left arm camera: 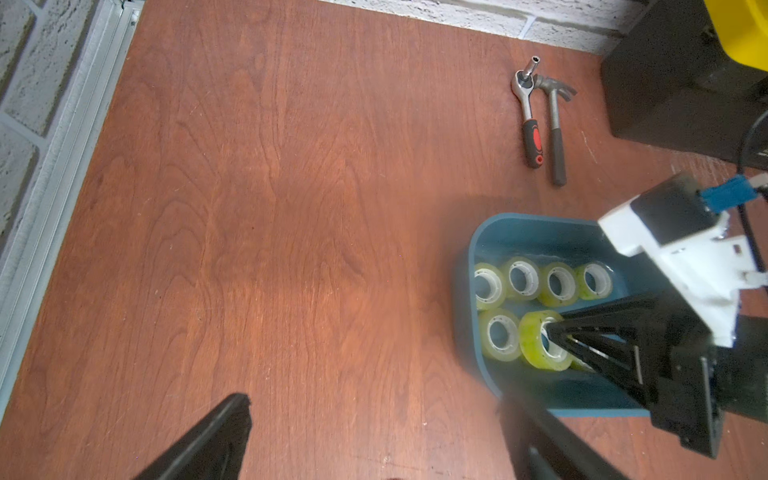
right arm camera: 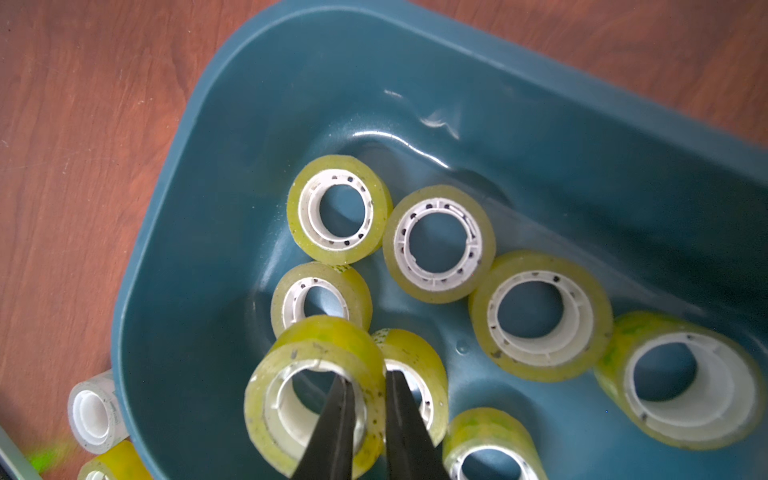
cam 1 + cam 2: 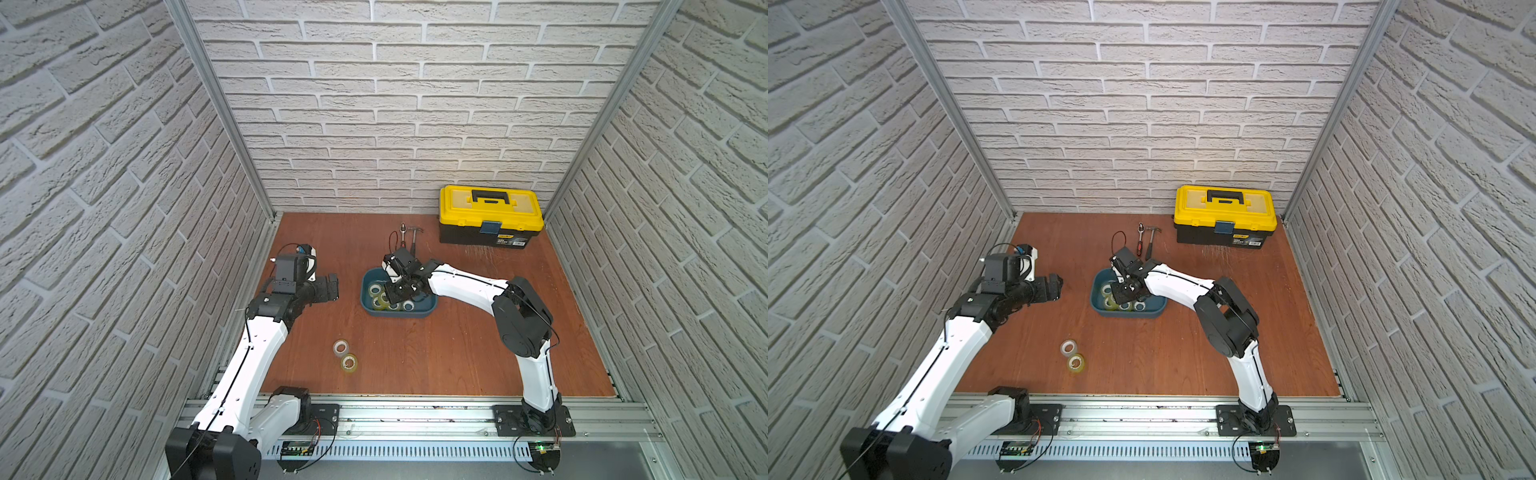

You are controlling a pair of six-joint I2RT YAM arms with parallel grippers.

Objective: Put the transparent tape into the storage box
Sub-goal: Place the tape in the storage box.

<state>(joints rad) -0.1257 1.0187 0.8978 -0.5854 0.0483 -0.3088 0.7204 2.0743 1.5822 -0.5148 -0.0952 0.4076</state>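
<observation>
Top views overhead, both wrist views share storage box (image 1: 536, 222)

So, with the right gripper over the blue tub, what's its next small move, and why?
Probably open the right gripper: it pinches a transparent tape roll by its wall, already over the storage box, above the other rolls.

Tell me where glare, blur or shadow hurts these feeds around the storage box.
Right wrist view: glare streaks on the storage box wall, held roll sharp. Left wrist view: left fingers out of focus, hammer crisp. In both top views: even light, soft shadows, no glare on the table.
</observation>
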